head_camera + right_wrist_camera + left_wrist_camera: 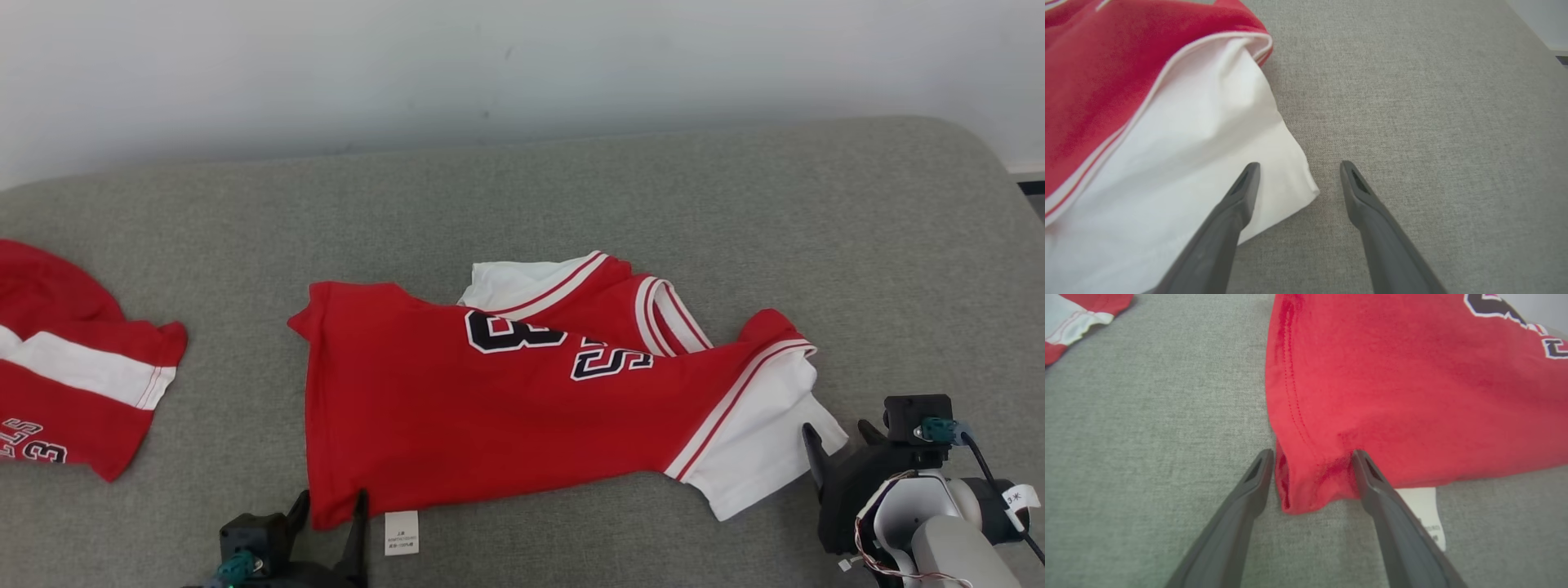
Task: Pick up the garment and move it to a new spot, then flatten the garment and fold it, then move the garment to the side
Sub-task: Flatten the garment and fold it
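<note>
A red garment (506, 408) with white sleeves and black numbers lies rumpled in the middle of the grey surface (571, 196). My left gripper (331, 510) is open at its near left hem corner; in the left wrist view that red corner (1312, 486) sits between the spread fingers of the left gripper (1310, 459), not pinched. My right gripper (841, 445) is open at the white sleeve's tip. In the right wrist view the sleeve corner (1286, 179) lies between the fingers of the right gripper (1298, 169), with the left finger over the white cloth.
A second red and white garment (73, 367) lies at the far left edge of the surface. A white care label (401, 532) pokes out under the near hem. The pale wall (490, 65) runs behind, and the surface rounds off at the right.
</note>
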{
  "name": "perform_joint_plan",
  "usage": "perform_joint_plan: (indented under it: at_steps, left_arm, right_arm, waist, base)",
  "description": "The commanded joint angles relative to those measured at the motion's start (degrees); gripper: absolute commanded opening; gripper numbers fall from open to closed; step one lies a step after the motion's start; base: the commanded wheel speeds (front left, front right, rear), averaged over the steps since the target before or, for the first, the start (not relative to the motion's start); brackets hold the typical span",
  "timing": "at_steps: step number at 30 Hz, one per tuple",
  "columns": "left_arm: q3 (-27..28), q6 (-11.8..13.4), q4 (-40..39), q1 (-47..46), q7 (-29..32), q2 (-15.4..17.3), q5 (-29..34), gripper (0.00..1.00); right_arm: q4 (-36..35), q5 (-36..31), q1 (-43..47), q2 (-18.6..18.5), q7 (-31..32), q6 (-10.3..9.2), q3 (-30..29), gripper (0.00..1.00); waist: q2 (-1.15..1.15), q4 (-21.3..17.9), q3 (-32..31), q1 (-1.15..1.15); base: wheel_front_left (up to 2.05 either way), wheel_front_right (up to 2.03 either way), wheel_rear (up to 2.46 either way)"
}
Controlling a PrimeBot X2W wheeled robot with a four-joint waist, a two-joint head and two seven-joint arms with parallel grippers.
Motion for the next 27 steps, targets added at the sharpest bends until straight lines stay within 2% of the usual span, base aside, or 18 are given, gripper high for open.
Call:
perform_joint_plan:
  at_steps: [1,10,21,22,23,24,25,26,27]
  left_arm:
    - [-0.08,-0.28,0.60,-0.47,-0.57,0.15,-0.20,1.00]
    - [-1.33,-1.62,-1.02,1.69,-2.14,0.81,0.45,1.00]
    - [-1.34,-2.42,-3.63,3.55,-2.48,1.61,0.04,1.00]
    - [-1.29,-2.49,-3.87,3.58,-2.48,1.62,-0.01,0.89]
    - [-1.26,-2.57,-4.06,3.62,-2.48,1.61,-0.06,0.69]
    - [-1.27,-2.64,-4.21,3.77,-2.48,1.60,-0.11,0.42]
    - [-1.28,-2.70,-4.19,3.93,-2.47,1.57,-0.21,0.34]
    - [-1.36,-2.78,-4.00,4.04,-2.48,1.51,-0.33,0.00]
    - [-1.44,-2.79,-3.84,4.08,-2.48,1.43,-0.47,0.00]
  right_arm:
    - [1.38,0.65,-0.96,-0.80,0.11,-0.13,0.49,1.00]
    - [7.46,3.19,-1.46,-0.80,0.01,-0.11,2.81,1.00]
    - [11.18,5.40,-2.02,-1.19,-0.28,-0.01,5.44,1.00]
    - [11.45,5.75,-2.09,-1.20,-0.28,-0.01,5.55,1.00]
    - [11.64,5.93,-2.11,-1.23,-0.32,-0.01,5.66,1.00]
    - [11.98,6.28,-2.11,-1.21,0.06,-0.01,5.87,1.00]
    - [12.32,6.70,-2.13,-1.07,0.49,-0.01,6.07,1.00]
    - [12.59,7.11,-2.18,-0.95,0.80,-0.01,6.30,0.89]
    - [12.88,7.59,-2.21,-0.87,1.10,-0.01,6.60,0.64]
  waist:
    - [-0.01,1.27,1.50,-0.02]
    - [-0.01,2.30,1.89,-0.02]
    - [-0.01,1.89,1.95,-0.02]
    - [-0.01,1.85,2.00,-0.02]
    - [-0.01,1.83,2.02,-0.02]
    - [-0.01,1.83,2.04,-0.02]
    - [-0.01,1.80,2.06,-0.02]
    - [-0.01,1.78,2.04,-0.02]
    - [-0.01,1.76,1.97,-0.02]
  base:
    - [0.00,0.00,0.00]
    - [0.00,0.00,0.00]
    - [0.00,0.00,0.00]
    - [0.00,0.00,0.00]
    - [0.00,0.00,0.00]
    - [0.00,0.00,0.00]
    - [0.00,0.00,0.00]
    - [0.00,0.00,0.00]
    - [0.00,0.00,0.00]
